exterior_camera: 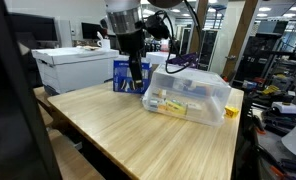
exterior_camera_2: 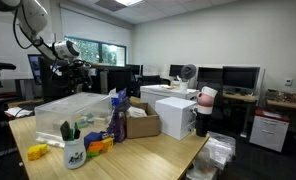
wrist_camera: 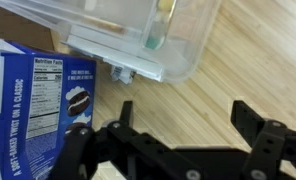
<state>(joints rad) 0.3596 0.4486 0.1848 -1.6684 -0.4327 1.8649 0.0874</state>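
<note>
Approach stage, apparently: the empty, wide-open tool (wrist_camera: 183, 108) hovers beside a blue cardboard cookie box (wrist_camera: 38, 110) and a clear plastic bin (wrist_camera: 138, 30); grasping the box calls for sideways alignment.

Place: looking like a robotics lab inside an office | Evidence: showing rows of monitors (exterior_camera_2: 238, 76) on desks, a desk fan (exterior_camera_2: 188, 72), cable-laden equipment racks (exterior_camera: 276, 60), a wooden counter (exterior_camera: 118, 130), ceiling panel lights (exterior_camera_2: 116, 3)

Blue cookie box (wrist_camera: 38, 100), white panel headed "Nutrition Facts", fine print beneath too blurred, edge lettering readable
</note>
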